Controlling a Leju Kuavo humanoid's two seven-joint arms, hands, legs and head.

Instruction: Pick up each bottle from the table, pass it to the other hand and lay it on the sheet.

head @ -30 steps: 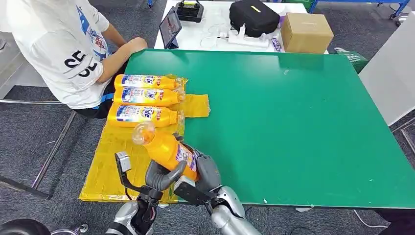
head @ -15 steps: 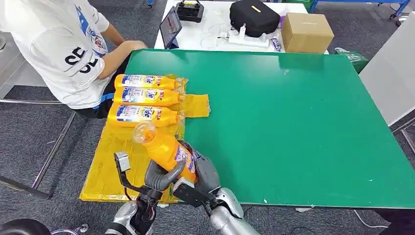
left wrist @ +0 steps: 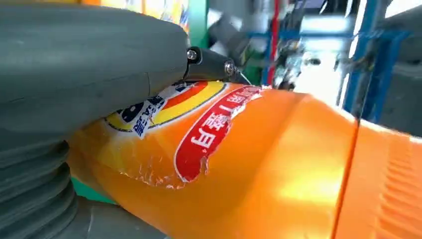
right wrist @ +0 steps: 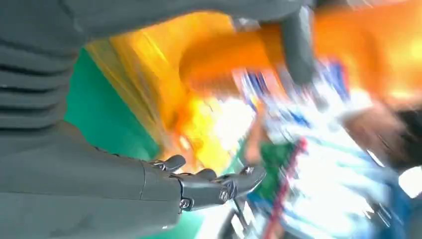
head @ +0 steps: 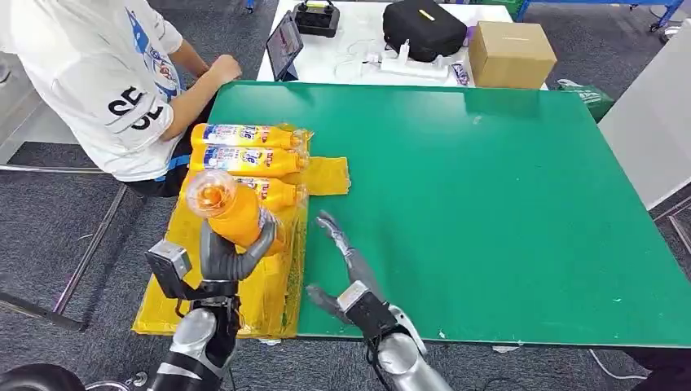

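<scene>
Head view: the left hand point(head: 231, 254) held the orange bottle point(head: 228, 210) alone above the yellow sheet point(head: 175, 301), near three laid bottles point(head: 244, 147); the right hand point(head: 338, 261) had let go, fingers spread over the counter point(head: 505, 212). The handover looked finished. Left wrist view: the bottle sat gripped. Right wrist view: fingers were apart.

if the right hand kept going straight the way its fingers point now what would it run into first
Probably the folded end of the yellow sheet. The right hand is open over the bare green table, fingers pointing away from the robot and slightly left. Depth is unclear from the head view; it might pass above the sheet.
</scene>
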